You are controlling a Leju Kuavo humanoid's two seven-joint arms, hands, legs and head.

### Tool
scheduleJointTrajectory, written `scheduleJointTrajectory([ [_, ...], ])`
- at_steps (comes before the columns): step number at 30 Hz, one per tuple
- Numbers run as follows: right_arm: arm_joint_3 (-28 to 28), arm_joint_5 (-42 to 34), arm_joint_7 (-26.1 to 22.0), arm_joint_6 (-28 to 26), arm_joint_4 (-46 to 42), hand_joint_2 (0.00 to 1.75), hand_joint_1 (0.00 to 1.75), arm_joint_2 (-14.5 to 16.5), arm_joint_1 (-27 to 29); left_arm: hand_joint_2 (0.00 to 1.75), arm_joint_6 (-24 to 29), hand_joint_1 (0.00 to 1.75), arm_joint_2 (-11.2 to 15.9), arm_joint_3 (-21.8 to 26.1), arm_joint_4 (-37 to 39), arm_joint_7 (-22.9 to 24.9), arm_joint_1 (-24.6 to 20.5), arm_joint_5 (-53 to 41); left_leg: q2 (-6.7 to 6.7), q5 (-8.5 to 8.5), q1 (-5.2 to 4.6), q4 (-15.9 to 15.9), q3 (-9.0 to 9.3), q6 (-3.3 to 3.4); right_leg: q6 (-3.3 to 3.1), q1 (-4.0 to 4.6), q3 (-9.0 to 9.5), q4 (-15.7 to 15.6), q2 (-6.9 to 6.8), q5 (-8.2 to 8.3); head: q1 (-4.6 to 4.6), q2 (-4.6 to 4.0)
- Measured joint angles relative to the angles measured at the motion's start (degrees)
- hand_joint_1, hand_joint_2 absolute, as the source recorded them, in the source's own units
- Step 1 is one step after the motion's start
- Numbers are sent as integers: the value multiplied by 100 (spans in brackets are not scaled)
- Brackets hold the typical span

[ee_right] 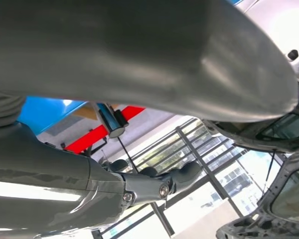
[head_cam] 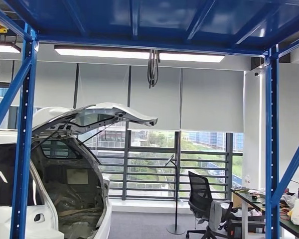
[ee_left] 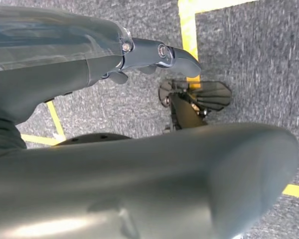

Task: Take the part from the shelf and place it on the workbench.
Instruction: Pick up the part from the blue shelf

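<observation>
Hands first: the left hand (ee_left: 148, 149) hangs over grey carpet floor (ee_left: 253, 55) marked with yellow tape lines (ee_left: 188, 30), thick thumb across the near side and a dark finger stretched straight out beyond it; fingers apart, nothing between them. The right hand (ee_right: 140, 114) is raised, thumb broad across the picture and one dark finger extended, likewise spread and holding nothing.

Left wrist view looks down at the floor, while the right wrist view looks up at window bars (ee_right: 201, 164) and the lifted hatch of the white car body (ee_right: 275, 134). The head view takes in the room: blue steel frame posts (head_cam: 22, 149) left and right, white car body (head_cam: 65, 164) with its tailgate up, roller blinds, ceiling light strip (head_cam: 140, 52), black office chair (head_cam: 202, 201), and a cluttered worktop (head_cam: 260, 204) at the right edge behind the right post.

I cannot tell where the part is; no part can be made out.
</observation>
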Motion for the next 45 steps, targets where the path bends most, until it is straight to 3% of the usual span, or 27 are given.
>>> scheduleJointTrajectory([
  [2, -42, -1, -1, 0, -12, 0, 0, -1, 8, 0, 1, 0, 9, -2, 0, -7, -1, -13, 33, -19, 0, -15, 43, 68, 36, -12, -208, 477, -71, -240, -1, 0],
  [4, -55, 1, -1, 0, -16, 0, 0, -1, 44, 0, 1, 0, 11, -4, 0, -9, 3, -16, 60, -52, -17, -15, 78, 107, 48, -15, -600, 1215, -99, -505, -2, 0],
  [5, -56, 2, -1, -1, -16, 0, 0, -1, 73, 0, 1, 0, 14, -4, 0, -9, 5, -17, 74, -68, -27, -15, 95, 115, 48, -15, -753, 1452, -102, -539, -2, 0],
  [6, -58, 3, -2, -2, -16, 0, 0, -1, 96, 0, 1, 0, 17, -4, 0, -9, 5, -19, 86, -86, -38, -15, 116, 118, 44, -14, -814, 1489, -105, -470, -2, 0],
  [7, -62, 4, -3, -5, -18, 0, 0, -1, 110, 0, 1, 0, 19, -4, 0, -9, 5, -20, 97, -107, -49, -15, 143, 115, 33, -12, -765, 1306, -112, -304, -2, 0],
  [9, -77, 8, -13, -17, -25, 0, 0, -1, 114, 0, 1, 0, 21, -5, 0, -11, 4, -22, 118, -157, -67, -18, 208, 97, -11, 17, -450, 574, -190, 90, -1, 0],
  [11, -92, 14, -25, -28, -33, 0, 0, 1, 112, 0, -2, 0, 23, -7, 0, -15, 4, -22, 137, -199, -83, -26, 249, 55, -66, 72, -225, 80, -262, 244, -1, 1],
  [13, -111, 19, -30, -32, -41, 0, 0, 1, 115, 0, -6, 0, 25, -11, 0, -18, 7, -26, 172, -223, -83, -58, 277, -1, -119, 109, -188, -15, -239, 221, 1, 1],
  [16, -156, 19, -38, -34, -73, 0, 0, 1, 117, 0, -6, 0, 35, -19, 0, -19, 3, -31, 178, -350, -72, 72, 257, -76, -203, 74, -100, -108, -182, 229, 3, 1],
  [17, -163, 19, -41, -34, -82, 0, 0, 2, 121, 0, -5, 0, 40, -20, 0, -20, 3, -31, 161, -470, -69, 311, 142, -91, -231, 61, -65, -130, -167, 223, 4, 1],
  [19, -164, 19, -46, -34, -86, 0, 0, 7, 152, 0, -5, 0, 45, -22, 0, -19, 10, -33, 139, -763, -65, 1050, -266, -112, -275, 63, -24, -135, -128, 190, 5, 0],
  [21, -163, 19, -47, -33, -86, 0, 0, 10, 190, 0, -5, 0, 46, -23, 0, -18, 19, -36, 133, -912, -63, 1542, -564, -125, -288, 64, -5, -134, -95, 170, 5, 0],
  [26, -163, 19, -47, -33, -86, 0, 0, 10, 198, 0, -5, 0, 46, -24, 0, -18, 21, -37, 132, -920, -62, 1615, -615, -127, -288, 64, -1, -133, -86, 166, 5, 0],
  [28, -166, 19, -51, -33, -87, 0, 0, 10, 231, 0, -4, 0, 51, -24, 0, -18, 29, -38, 128, -685, -53, 1412, -583, -132, -274, 61, 38, -132, -42, 136, 5, 0],
  [29, -172, 22, -63, -33, -94, 0, 0, 10, 255, 0, -4, 0, 60, -25, 1, -18, 33, -47, 75, -431, -38, 1042, -455, -132, -250, 60, 75, -124, 0, 96, 5, 0],
  [30, -202, 39, -93, -21, -115, 0, 0, 5, 305, 0, -2, 0, 74, -26, 4, -22, 34, -61, 37, -195, -26, 621, -294, -88, -180, 52, 103, -85, 22, 24, 5, 0],
  [32, -269, 85, -149, 14, -155, 0, 0, -7, 374, 0, 0, 0, 101, -29, 11, -34, 26, -90, -27, 27, -13, -13, 14, 29, -38, 32, -21, 269, -23, -216, 3, 0],
  [33, -298, 105, -167, 47, -164, 0, 0, -15, 409, 0, 1, 0, 108, -31, 14, -42, 22, -97, -1, -8, -18, -60, 65, 90, 21, 18, -199, 616, -68, -374, 3, 0],
  [35, -303, 93, -172, 111, -144, 0, 0, -23, 448, 0, 1, 0, 111, -31, 15, -47, 28, -107, 22, -55, -26, -60, 113, 116, 49, 3, -636, 1358, -102, -597, 3, 0],
  [36, -304, 61, -175, 159, -130, 0, 0, -30, 473, 0, 2, 0, 113, -31, 15, -46, 33, -113, 31, -80, -30, -59, 139, 116, 58, -2, -776, 1531, -104, -582, 3, 0],
  [37, -305, 7, -178, 216, -115, 0, 0, -38, 493, 0, 3, 0, 115, -31, 15, -46, 37, -119, 34, -107, -33, -58, 172, 113, 60, -5, -806, 1477, -107, -454, 3, 0],
  [39, -310, -182, -181, 366, -84, 87, 0, -70, 511, 0, 5, 0, 118, -31, 15, -46, 40, -125, 36, -174, -38, -62, 262, 95, 45, -1, -559, 786, -129, 13, 3, 0],
  [41, -315, -406, -194, 508, -45, 175, 0, -112, 514, 0, 9, 0, 119, -31, 19, -46, 36, -125, 34, -232, -57, -71, 333, 59, -4, 35, -271, 138, -160, 290, 3, 3],
  [43, -308, -603, -209, 616, -8, 175, 0, -161, 544, 0, 18, 0, 122, -31, 22, -48, 36, -121, 34, -263, -71, -75, 354, 40, -41, 62, -187, -39, -158, 290, 2, 7],
  [44, -296, -675, -214, 656, 6, 131, 0, -195, 572, 0, 23, 0, 124, -31, 23, -49, 40, -115, 38, -269, -66, -85, 357, 40, -50, 62, -183, -62, -147, 285, 2, 9],
  [45, -279, -691, -213, 661, 20, 131, 0, -232, 609, 0, 30, 0, 125, -31, 24, -49, 43, -104, 41, -274, -67, -97, 365, 44, -52, 60, -183, -70, -141, 282, 2, 7],
])
